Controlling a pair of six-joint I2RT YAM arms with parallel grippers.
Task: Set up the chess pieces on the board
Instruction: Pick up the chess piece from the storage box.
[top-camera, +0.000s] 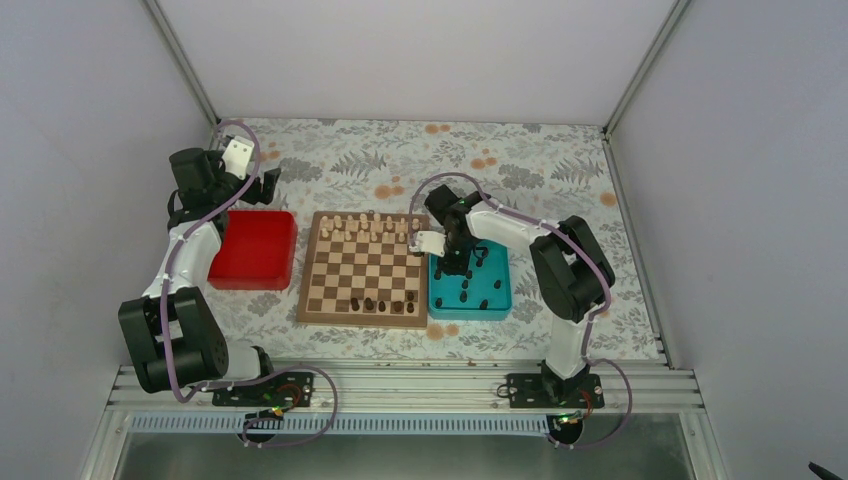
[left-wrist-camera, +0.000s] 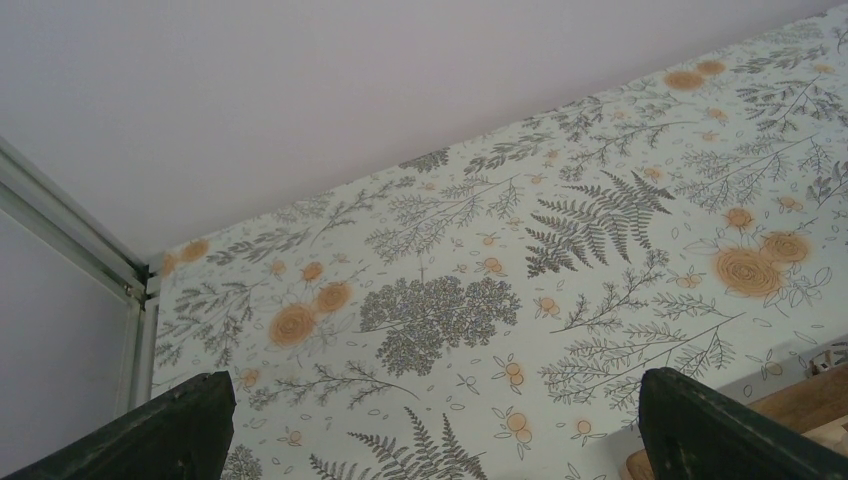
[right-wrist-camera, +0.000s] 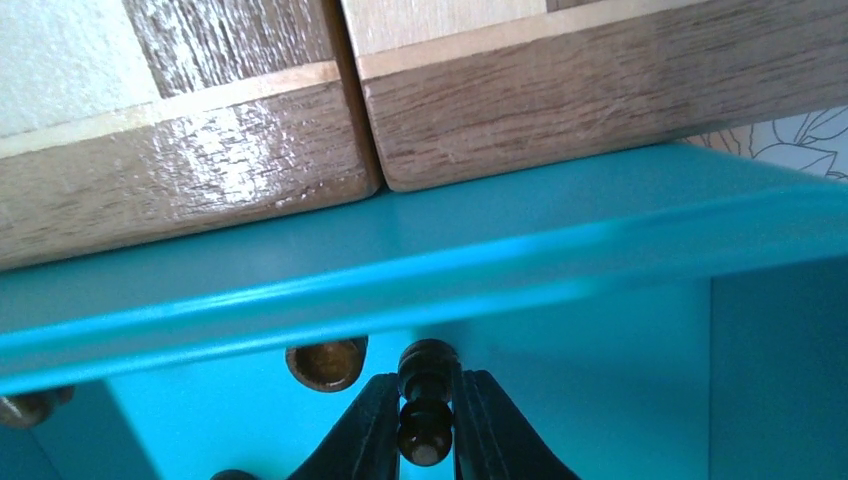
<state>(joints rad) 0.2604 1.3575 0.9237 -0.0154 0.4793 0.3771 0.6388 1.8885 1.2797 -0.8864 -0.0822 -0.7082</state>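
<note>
The wooden board (top-camera: 364, 268) lies mid-table with cream pieces along its far rows and a few dark pieces (top-camera: 369, 303) on its near row. Several dark chess pieces (top-camera: 480, 291) lie in the teal tray (top-camera: 497, 306) to its right. My right gripper (top-camera: 452, 262) reaches down into the tray's left side; in the right wrist view it (right-wrist-camera: 426, 432) is shut on a dark pawn (right-wrist-camera: 426, 405), just inside the tray wall (right-wrist-camera: 420, 262) below the board's edge (right-wrist-camera: 560, 110). My left gripper (top-camera: 262, 186) hovers open and empty over the tablecloth beyond the red tray.
A red tray (top-camera: 254, 250) sits left of the board. Another dark piece (right-wrist-camera: 326, 362) lies by the tray wall left of the held pawn. Flowered tablecloth (left-wrist-camera: 470, 290) fills the left wrist view; white walls enclose the table.
</note>
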